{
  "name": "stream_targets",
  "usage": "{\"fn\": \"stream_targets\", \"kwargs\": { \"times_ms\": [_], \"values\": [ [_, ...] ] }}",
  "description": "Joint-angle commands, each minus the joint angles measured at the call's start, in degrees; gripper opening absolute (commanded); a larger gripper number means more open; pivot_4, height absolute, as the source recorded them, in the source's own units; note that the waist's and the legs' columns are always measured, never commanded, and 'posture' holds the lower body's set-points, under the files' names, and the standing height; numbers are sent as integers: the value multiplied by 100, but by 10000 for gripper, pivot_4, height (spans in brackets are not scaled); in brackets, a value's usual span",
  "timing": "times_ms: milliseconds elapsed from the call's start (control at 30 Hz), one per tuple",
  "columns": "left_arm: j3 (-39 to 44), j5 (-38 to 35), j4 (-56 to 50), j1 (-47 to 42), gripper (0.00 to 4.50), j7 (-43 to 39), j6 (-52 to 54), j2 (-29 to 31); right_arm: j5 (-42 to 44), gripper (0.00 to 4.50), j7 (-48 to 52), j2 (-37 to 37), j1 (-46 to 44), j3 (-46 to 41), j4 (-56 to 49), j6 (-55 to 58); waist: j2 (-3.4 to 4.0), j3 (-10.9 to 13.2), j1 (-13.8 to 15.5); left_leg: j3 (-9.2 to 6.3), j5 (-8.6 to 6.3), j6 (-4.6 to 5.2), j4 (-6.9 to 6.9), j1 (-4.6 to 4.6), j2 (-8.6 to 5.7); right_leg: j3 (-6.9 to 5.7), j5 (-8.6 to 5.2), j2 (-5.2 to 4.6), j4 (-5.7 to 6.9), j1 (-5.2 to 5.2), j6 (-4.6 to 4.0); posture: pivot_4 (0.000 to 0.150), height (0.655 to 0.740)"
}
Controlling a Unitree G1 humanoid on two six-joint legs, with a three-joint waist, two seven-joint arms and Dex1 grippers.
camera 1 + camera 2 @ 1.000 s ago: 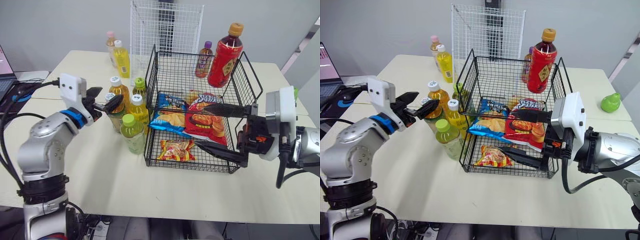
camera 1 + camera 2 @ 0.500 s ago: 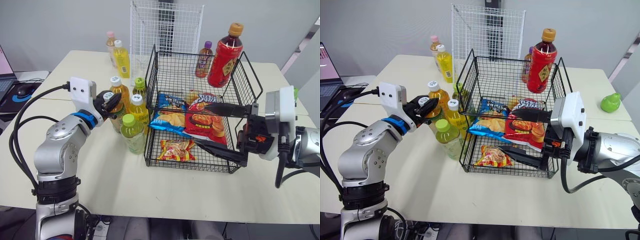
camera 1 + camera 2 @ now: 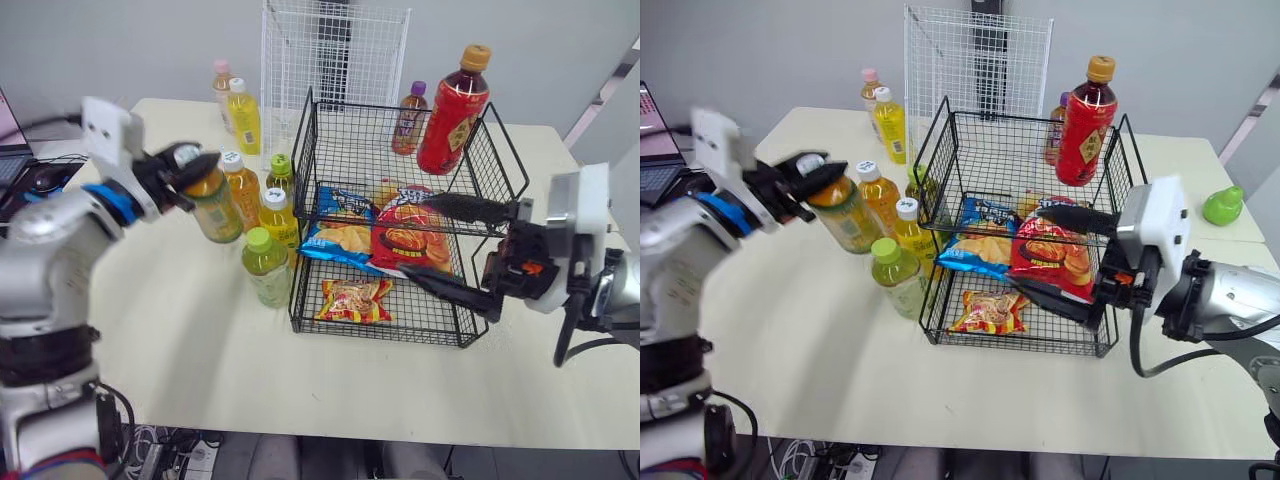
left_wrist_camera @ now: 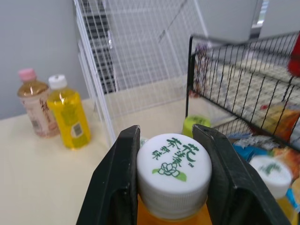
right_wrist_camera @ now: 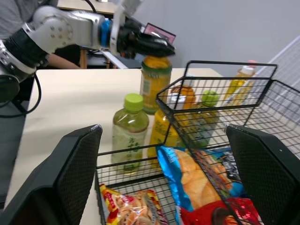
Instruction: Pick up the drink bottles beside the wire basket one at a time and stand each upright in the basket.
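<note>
Now, left gripper (image 3: 186, 162) clamped on the tea bottle (image 3: 214, 207) cap, I must next carry it upright over the wire basket (image 3: 372, 332); right gripper (image 3: 416, 240) gapes.

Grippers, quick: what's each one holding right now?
Left gripper: shut on the orange tea bottle, clamped at its cap.
Right gripper: open, holding nothing.
</note>
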Motion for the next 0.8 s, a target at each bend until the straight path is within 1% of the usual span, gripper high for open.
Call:
{"fn": "stream_targets", "kwargs": {
  "times_ms": [33, 133, 233, 333, 467, 500, 567, 700, 800],
  "values": [
    [-58, -261, 541, -1084, 13538, -435, 145, 352, 118, 45000, -37, -124, 46, -585, -32, -124, -1, 0, -6, 3, 0, 0, -2, 2, 0, 3, 0, -1, 0, 1, 0, 1500, 7360],
    [-467, -87, 1401, -2168, 13538, -834, 59, 414, 194, 45000, -83, -226, 234, -947, -86, -60, -2, 1, -6, -4, 0, 0, -2, 1, 2, -3, 0, 5, 0, 1, 0, 1500, 7360],
    [-957, 199, 2431, -3380, 13538, -1327, -218, 198, 475, 45000, -272, -319, 488, -1422, -178, 21, -4, 3, 15, -3, 0, 0, -1, -4, -1, -5, 0, 5, 0, 0, 0, 1500, 7360],
    [-1306, 455, 3405, -4465, 13538, -1773, -473, -195, 615, 45000, -402, -424, 891, -1907, -360, 108, -4, 3, 37, 0, 0, 1, -1, -10, -3, -1, 0, 4, -4, -3, 0, 1500, 7360],
    [-1521, 797, 4707, -5591, 13538, -2212, -917, -806, 787, 45000, -677, -428, 1418, -2361, -668, 130, -5, 3, 27, 2, -1, 2, -3, -14, -5, 1, -1, 4, -4, -9, 1, 1500, 7360],
    [-1549, 882, 4971, -5768, 13538, -2306, -1033, -926, 823, 45000, -759, -426, 1501, -2398, -729, 109, -4, 3, 9, 2, -1, 2, -4, -16, -5, 0, -2, 5, -4, -10, 3, 1500, 7360],
    [-1653, 1112, 5540, -6045, 13538, -2434, -1422, -1347, 834, 45000, -954, -373, 1691, -2448, -903, 67, -4, 3, -27, 4, -1, 2, -5, -16, -5, 4, -4, 5, -3, -12, 6, 1500, 7360],
    [-1798, 1569, 6311, -6141, 13538, -2561, -2167, -2023, 801, 45000, -1327, -390, 1878, -2441, -1079, -2, -2, 2, -43, 7, -1, 2, -5, -15, -6, 9, -5, 5, -2, -11, 8, 1500, 7360],
    [-1746, 1799, 6775, -6144, 13538, -2287, -2579, -2468, 818, 45000, -1644, -413, 1871, -2478, -1118, -60, -3, 3, -68, 12, -1, 2, -6, -17, -6, 16, -4, 7, 0, -19, 7, 1500, 7360]
  ]
}}
